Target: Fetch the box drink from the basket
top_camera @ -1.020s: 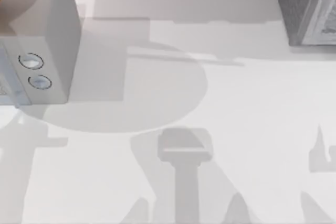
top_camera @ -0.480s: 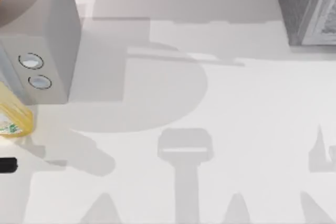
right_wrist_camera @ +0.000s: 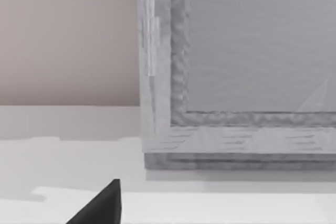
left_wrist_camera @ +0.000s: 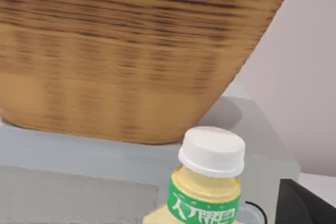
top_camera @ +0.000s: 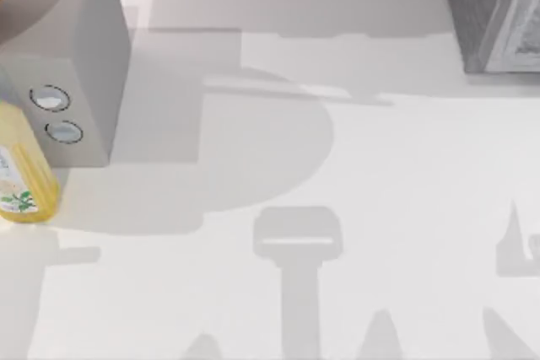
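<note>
At nine o'clock on the surface (top_camera: 354,166), the box drink (top_camera: 24,176) is now seen beside the grey block (top_camera: 76,65), already outside the basket (left_wrist_camera: 131,51); the left tool's state cannot be told.

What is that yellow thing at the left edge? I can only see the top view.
Observer: That's the box drink. The left wrist view shows a round white cap on it.
Operator: Where's the basket?
Observer: A brown woven basket sits on top of the grey block, just beyond the drink.
Operator: And the grey thing at the top right?
Observer: That's the grey speckled box. The right wrist view shows a raised rim round its flat face.
</note>
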`<act>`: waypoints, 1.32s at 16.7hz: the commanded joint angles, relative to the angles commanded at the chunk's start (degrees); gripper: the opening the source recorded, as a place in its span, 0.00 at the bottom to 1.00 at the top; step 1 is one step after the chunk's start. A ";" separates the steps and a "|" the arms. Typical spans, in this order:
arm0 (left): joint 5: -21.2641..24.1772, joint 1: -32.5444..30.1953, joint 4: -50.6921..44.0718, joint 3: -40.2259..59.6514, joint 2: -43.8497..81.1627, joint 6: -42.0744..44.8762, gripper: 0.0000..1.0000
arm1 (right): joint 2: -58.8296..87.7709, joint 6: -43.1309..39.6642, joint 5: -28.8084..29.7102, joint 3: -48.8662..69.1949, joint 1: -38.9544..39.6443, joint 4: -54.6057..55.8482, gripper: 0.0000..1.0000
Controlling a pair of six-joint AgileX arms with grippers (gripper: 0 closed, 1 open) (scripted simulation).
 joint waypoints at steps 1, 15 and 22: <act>3.48 3.48 -0.55 2.65 -0.56 -3.09 0.00 | 0.00 0.00 0.00 0.00 0.00 0.00 1.00; 77.59 73.18 -15.29 51.49 -15.52 -50.61 0.00 | 0.00 0.00 0.00 0.00 0.00 0.00 1.00; 96.39 88.42 -22.10 64.16 -20.68 -56.97 0.00 | 0.00 0.00 0.00 0.00 0.00 0.00 1.00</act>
